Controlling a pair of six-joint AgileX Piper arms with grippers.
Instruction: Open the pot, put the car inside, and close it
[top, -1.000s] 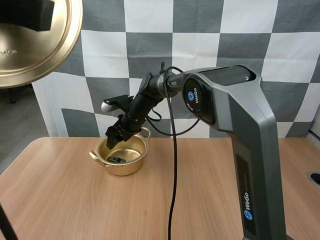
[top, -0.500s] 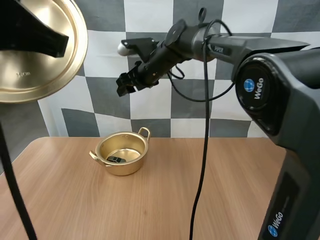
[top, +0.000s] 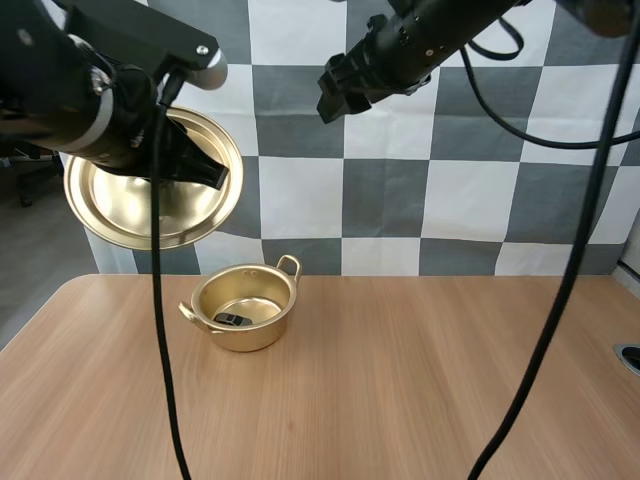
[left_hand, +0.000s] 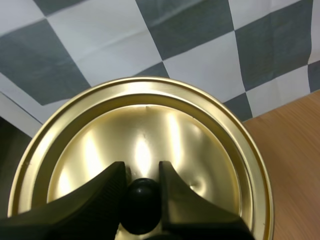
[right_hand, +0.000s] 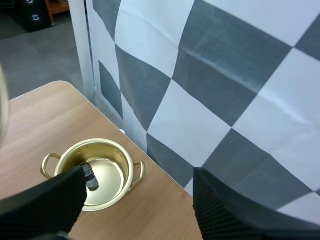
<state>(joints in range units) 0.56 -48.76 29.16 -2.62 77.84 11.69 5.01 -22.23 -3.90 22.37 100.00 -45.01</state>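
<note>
**High view: car delivered, lid coming in to close**

High view shows my right gripper (top: 335, 88) lifted well clear. A second ago it was down at the mouth of the pot (top: 245, 338); now it hangs high over the far edge of the table (top: 420, 380). Its ribbed fingers (right_hand: 45, 200) stand wide apart with nothing between them. The car (top: 231, 320) lies on the pot's floor, so I judge the putting-in done and only the closing left.

My left gripper (left_hand: 142, 175) has swung the lid (top: 150, 195) down and inward from high over the far left corner. The lid now hangs tilted on edge, above and to the left of the pot and well apart from it. My left fingers are clamped on the knob (left_hand: 141, 202).

The pot is polished, gold-coloured metal, round and shallow, with a loop handle on each side. It stands near the far edge, toward the left. The lid matches it: a bright, mirror-like disc with a stepped rim and a black ball knob, smooth enough that it might turn in my grip. The car is small, dark and blocky. The table is pale wood grain with a rounded corner.
</note>
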